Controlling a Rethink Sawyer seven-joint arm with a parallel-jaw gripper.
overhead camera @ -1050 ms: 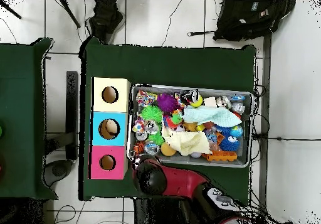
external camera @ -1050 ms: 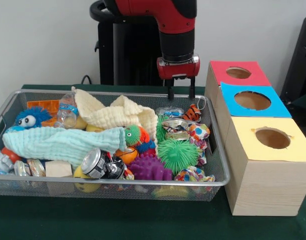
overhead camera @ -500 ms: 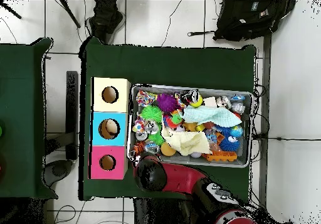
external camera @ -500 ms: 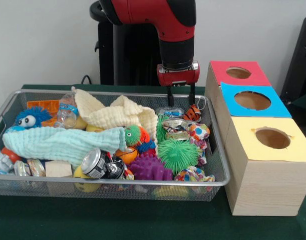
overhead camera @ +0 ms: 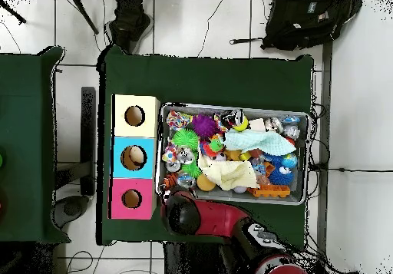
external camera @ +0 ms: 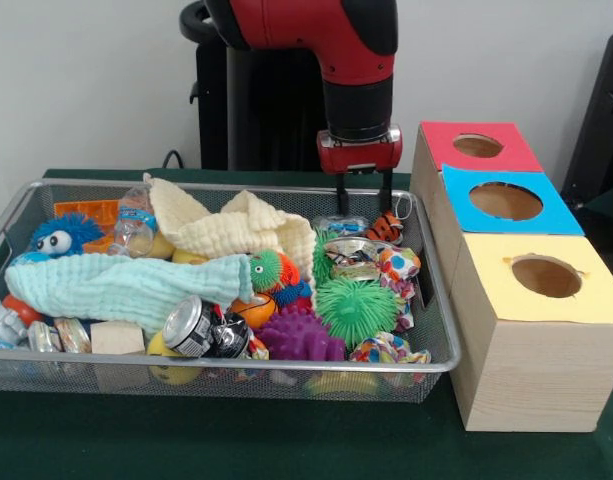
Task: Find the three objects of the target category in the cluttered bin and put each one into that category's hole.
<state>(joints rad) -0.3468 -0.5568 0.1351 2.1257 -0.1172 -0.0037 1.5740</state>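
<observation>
In the wire bin (external camera: 438, 345) — cloths, spiky balls, a crushed can (external camera: 194, 326).

A table covered in dark green cloth (external camera: 286, 440) fills the lower part of the front view and the middle of the overhead view (overhead camera: 207, 75). Directly on it rest two things: a wire mesh bin (external camera: 438, 330) packed with clutter, at the left and centre of the front view, and a row of three wooden boxes just beside it at the right, topped yellow (external camera: 516, 340), blue (external camera: 466, 215) and red (external camera: 441, 140), each with a round hole. In the overhead view another green-covered table (overhead camera: 27, 144) stands apart at the left edge
</observation>
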